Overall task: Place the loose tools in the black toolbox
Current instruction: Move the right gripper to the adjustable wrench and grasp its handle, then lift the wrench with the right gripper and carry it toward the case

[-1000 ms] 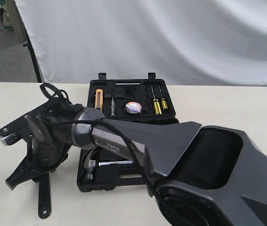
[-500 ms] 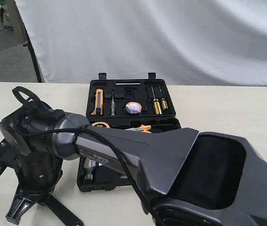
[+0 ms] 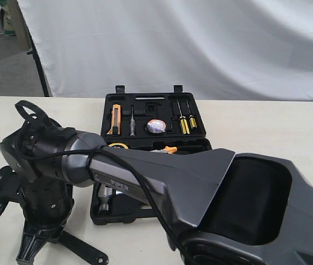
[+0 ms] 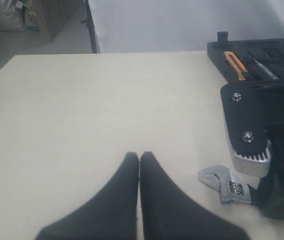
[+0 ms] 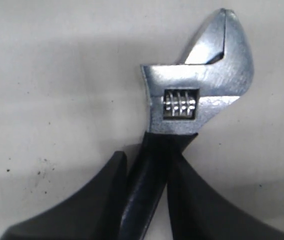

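Steel-jawed wrench [image 5: 197, 95] sits pinched by its handle in our right hand [image 5: 149, 159]; we should lift it level toward the black toolbox [image 3: 145, 113].

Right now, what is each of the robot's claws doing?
Left gripper: closed, holding nothing.
Right gripper: closed on the black handle of the adjustable wrench.

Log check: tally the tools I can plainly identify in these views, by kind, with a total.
Yellow-handled screwdrivers: 2
Orange utility knife: 1
Adjustable wrench: 1
Hammer: 1
Yellow tape measure: 1
Orange-handled pliers: 1
Total: 7
Not counted: a slim silver tool and a round item, too small to name.
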Controlling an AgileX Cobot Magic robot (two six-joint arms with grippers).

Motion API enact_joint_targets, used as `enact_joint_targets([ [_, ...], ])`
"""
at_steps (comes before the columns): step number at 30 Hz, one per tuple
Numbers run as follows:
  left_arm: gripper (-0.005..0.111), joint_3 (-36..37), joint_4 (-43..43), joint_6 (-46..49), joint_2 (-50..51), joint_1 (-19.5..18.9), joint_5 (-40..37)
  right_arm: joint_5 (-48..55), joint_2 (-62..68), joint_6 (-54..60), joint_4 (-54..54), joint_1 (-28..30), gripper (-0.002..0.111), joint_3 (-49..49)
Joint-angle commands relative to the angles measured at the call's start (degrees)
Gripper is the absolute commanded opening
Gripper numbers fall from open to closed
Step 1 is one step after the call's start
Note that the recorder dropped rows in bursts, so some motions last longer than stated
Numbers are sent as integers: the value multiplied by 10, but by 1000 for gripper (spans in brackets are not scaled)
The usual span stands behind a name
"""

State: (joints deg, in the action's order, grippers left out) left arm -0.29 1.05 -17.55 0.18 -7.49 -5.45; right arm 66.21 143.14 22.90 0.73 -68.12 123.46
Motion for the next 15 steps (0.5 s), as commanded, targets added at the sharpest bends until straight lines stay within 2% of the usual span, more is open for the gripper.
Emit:
enact_joint_targets([
  [1, 1, -2, 3, -3, -2, -15, 4, 37, 18, 2, -15, -2, 0, -16],
  [9, 1, -2, 3, -3, -2, -15, 4, 37, 18, -19, -15, -2, 1, -16],
  [11, 1, -2, 3, -3, -2, -15, 4, 37, 18, -23, -15, -2, 9, -16],
  [15, 1, -2, 3, -3, -2, -15, 4, 37, 17, -40, -15, -2, 36, -16],
])
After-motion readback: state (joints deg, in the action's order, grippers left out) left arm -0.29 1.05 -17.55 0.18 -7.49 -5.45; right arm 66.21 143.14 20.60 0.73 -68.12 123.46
